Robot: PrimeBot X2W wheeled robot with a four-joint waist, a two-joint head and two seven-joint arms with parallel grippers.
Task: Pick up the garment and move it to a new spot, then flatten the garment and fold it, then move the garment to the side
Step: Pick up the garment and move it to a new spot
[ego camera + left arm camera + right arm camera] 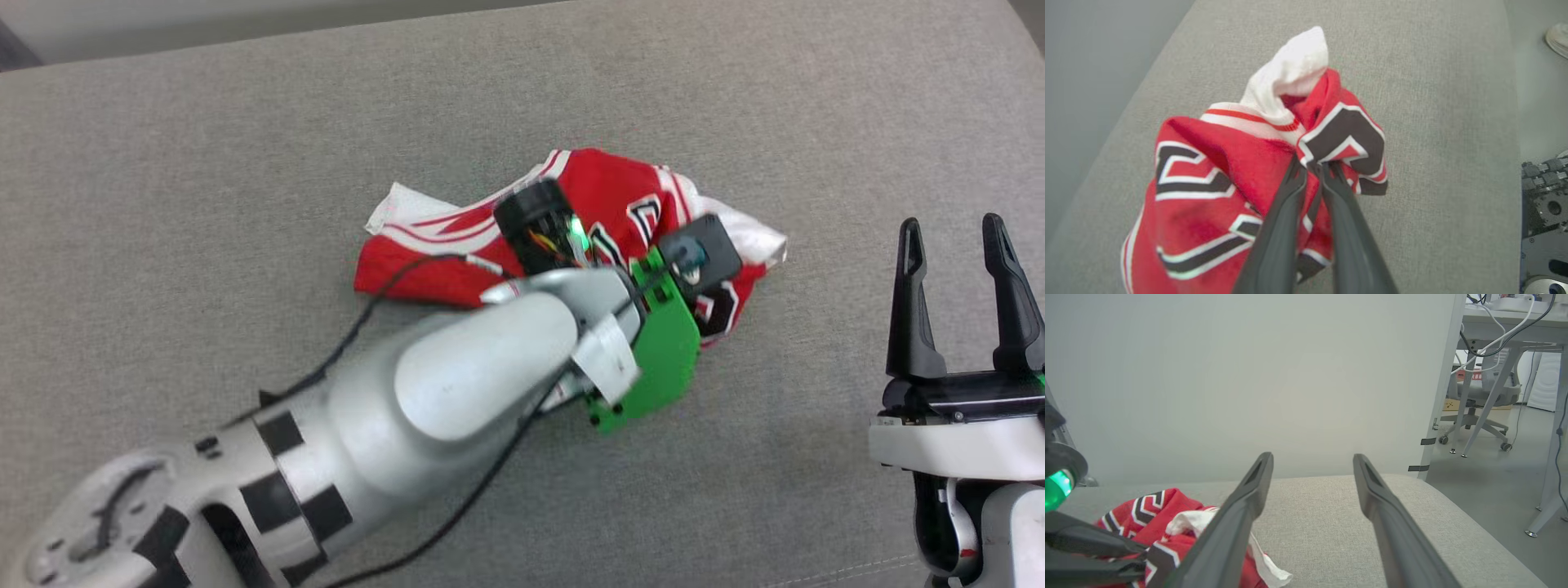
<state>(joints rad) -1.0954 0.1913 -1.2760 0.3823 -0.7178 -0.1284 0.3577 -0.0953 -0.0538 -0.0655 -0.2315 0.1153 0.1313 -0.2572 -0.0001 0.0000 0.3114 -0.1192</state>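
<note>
The garment [608,184] is a red jersey with white sleeves and black, white-edged lettering, lying crumpled at the middle of the grey cushion [245,163]. My left arm reaches over it, and its wrist [571,294] hides the fingers in the head view. In the left wrist view my left gripper [1314,165] is shut on a bunched fold of the garment [1208,171] near the lettering. The right wrist view shows the garment [1139,506] with its lower folds resting on the cushion. My right gripper [951,224] stands open and empty well to the garment's right, seen also as my right gripper [1312,457].
A pale wall rises behind the cushion's far edge [1331,479]. Beyond the cushion's right end are a desk [1515,318] with cables and an office chair [1486,392] on the floor. Part of my base [1543,196] shows beside the cushion.
</note>
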